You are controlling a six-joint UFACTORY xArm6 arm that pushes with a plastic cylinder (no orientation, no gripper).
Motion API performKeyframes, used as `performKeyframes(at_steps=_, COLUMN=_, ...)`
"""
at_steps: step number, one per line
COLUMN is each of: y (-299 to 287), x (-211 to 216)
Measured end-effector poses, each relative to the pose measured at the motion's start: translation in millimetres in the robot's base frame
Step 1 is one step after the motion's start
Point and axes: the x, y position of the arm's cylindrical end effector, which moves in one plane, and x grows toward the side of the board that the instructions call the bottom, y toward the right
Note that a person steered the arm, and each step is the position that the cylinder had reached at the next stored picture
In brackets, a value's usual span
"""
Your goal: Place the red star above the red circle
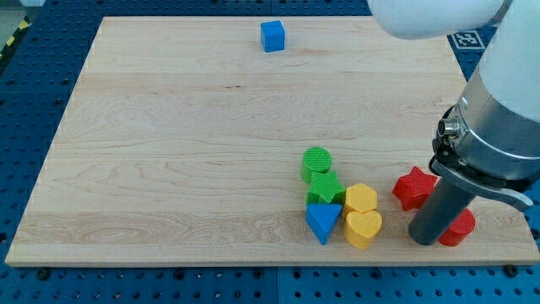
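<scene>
Red star point(413, 187) sits just up-left of my tip point(424, 240), with the red circle point(458, 227) tucked right beside it, partly hidden. No hand here, only a bare rod on the tabletop point(186, 152). Best to swing round and nudge the star gently upward and rightward, clear of the circle.

Robotics lab: wooden board point(169, 152) on blue perforated bench point(25, 101).

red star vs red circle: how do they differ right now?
Shape: the red star has pointed lobes; the red circle has a rounded edge.
Visibility: the red star shows nearly whole; the red circle is partly hidden behind my rod.
Position: the red star lies toward the view's left and top of my tip; the red circle sits just to its right, nearer the board's bottom edge.
Shared: same red colour.
</scene>
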Motion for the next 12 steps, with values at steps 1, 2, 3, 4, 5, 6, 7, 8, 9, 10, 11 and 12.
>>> performKeyframes(at_steps=1, y=0, x=-1)
performKeyframes(at_steps=2, y=0, x=-1)
performKeyframes(at_steps=3, y=3, x=0)
performKeyframes(at_steps=4, y=3, x=15)
performKeyframes(at_steps=5, y=4, x=19)
performKeyframes(at_steps=6, y=10, x=16)
performKeyframes(at_steps=7, y=13, x=16)
performKeyframes(at_steps=8, y=27, x=16)
performKeyframes(at_steps=9, y=33, x=14)
performKeyframes(at_steps=10, y=19, x=14)
performKeyframes(at_steps=11, y=3, x=8)
performKeyframes(at_steps=12, y=3, x=7)
